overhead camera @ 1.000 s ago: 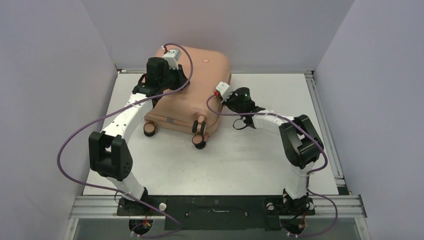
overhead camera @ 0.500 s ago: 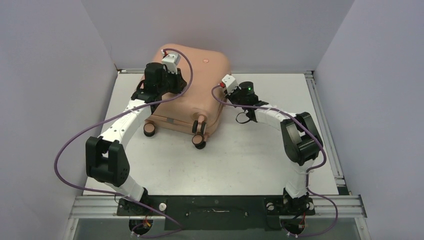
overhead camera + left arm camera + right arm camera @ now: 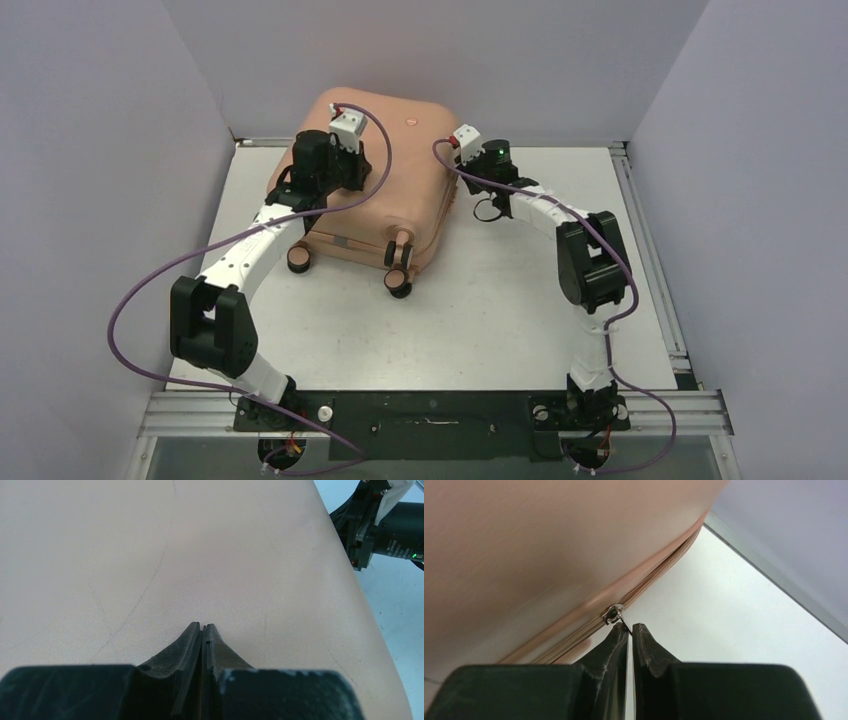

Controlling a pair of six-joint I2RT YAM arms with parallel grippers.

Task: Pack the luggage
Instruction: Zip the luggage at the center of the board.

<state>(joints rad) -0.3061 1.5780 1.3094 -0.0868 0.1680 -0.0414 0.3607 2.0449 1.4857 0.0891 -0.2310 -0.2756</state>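
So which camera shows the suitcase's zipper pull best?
Right wrist: the zipper pull is sharp, pinched at the tips of the right gripper, on the luggage seam. In top external it is hidden under that wrist; left wrist shows only bare shell.

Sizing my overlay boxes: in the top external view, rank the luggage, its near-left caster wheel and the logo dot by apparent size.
1. luggage, by far the largest
2. near-left caster wheel
3. logo dot, a tiny speck

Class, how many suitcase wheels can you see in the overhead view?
3 wheels: one at the suitcase's near-left corner, two close together at its near-right corner. A fourth may be hidden.
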